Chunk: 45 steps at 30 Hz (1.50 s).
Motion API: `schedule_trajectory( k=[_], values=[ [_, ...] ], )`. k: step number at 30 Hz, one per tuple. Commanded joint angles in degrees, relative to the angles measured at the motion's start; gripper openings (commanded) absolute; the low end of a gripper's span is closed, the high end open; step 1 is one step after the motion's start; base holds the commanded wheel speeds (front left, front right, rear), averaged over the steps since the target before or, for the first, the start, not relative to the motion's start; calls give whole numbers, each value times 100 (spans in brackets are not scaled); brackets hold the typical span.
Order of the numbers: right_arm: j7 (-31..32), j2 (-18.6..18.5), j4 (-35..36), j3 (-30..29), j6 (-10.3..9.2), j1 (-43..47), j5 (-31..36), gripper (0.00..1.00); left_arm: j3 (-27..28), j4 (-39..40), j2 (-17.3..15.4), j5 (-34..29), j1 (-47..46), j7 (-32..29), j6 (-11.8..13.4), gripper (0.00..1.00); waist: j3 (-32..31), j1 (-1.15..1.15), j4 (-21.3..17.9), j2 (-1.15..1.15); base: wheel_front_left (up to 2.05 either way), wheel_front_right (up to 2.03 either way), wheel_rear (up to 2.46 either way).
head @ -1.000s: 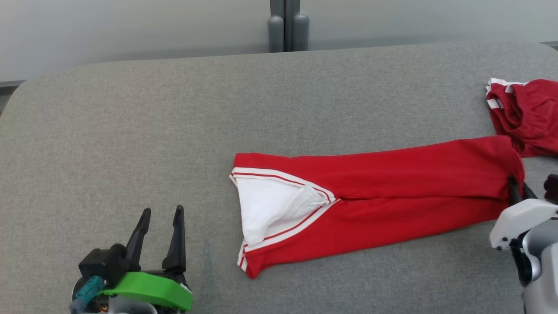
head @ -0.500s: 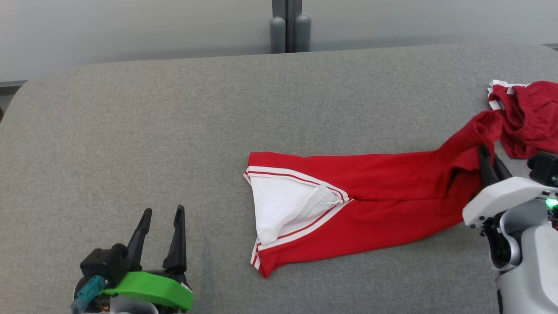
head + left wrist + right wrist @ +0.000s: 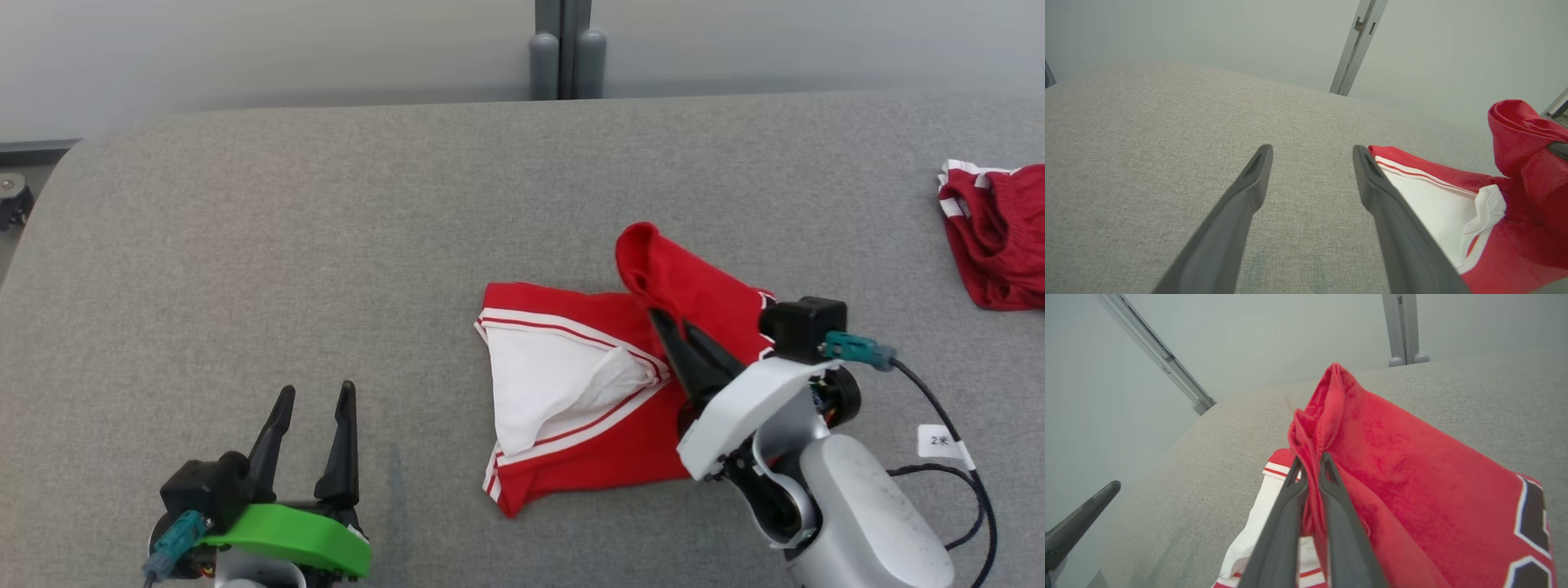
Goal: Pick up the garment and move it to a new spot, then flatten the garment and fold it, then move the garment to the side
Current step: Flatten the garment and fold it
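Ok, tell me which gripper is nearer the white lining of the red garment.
Right. The right gripper is shut on the lifted red end of the garment, just right of the white lining. The left gripper stands open over the grey table, well off to the lining's left.

The right pincer (image 3: 671, 322) and its pale arm (image 3: 857, 506) cover the near right part of the red garment (image 3: 604, 457). A second red garment (image 3: 1000, 245) far right is cut off by the picture's edge. Print on the cable tag (image 3: 940, 441) reads "2米".
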<state>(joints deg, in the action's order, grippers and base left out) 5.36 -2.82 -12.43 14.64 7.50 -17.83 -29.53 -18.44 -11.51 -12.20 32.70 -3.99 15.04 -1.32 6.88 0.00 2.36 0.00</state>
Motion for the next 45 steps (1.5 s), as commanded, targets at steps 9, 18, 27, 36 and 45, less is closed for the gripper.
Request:
schedule_trajectory(
  k=[9, 18, 27, 36, 45],
  values=[
    [-347, -18, -587, 1277, -4, -466, -502, 0, 41, -66, 95, -62, -168, 16, -89, 100, 127, 0, 152, 0, 0, 0, 0],
    [-629, -20, -1334, 1974, -3, -881, -891, 0, 75, -165, 165, -118, -235, 16, -173, 100, 165, 0, 258, 0, 0, 0, 0],
    [-989, -23, -1676, 2362, -4, -1148, -1236, 100, 102, -258, 199, -168, -175, 16, -226, 100, 84, 0, 222, 0, 0, 0, 0],
    [-1655, -21, -2044, 1585, -4, -1369, -138, 100, 45, -242, 226, -266, -112, 16, -255, 100, -76, 0, 69, 0, 0, 0, 0],
    [-1915, -22, -1849, 2, -4, -892, 1438, 100, 41, -264, 278, -363, -166, 16, -241, 100, -270, 0, -84, 0, 0, 0, 0]
  ],
)
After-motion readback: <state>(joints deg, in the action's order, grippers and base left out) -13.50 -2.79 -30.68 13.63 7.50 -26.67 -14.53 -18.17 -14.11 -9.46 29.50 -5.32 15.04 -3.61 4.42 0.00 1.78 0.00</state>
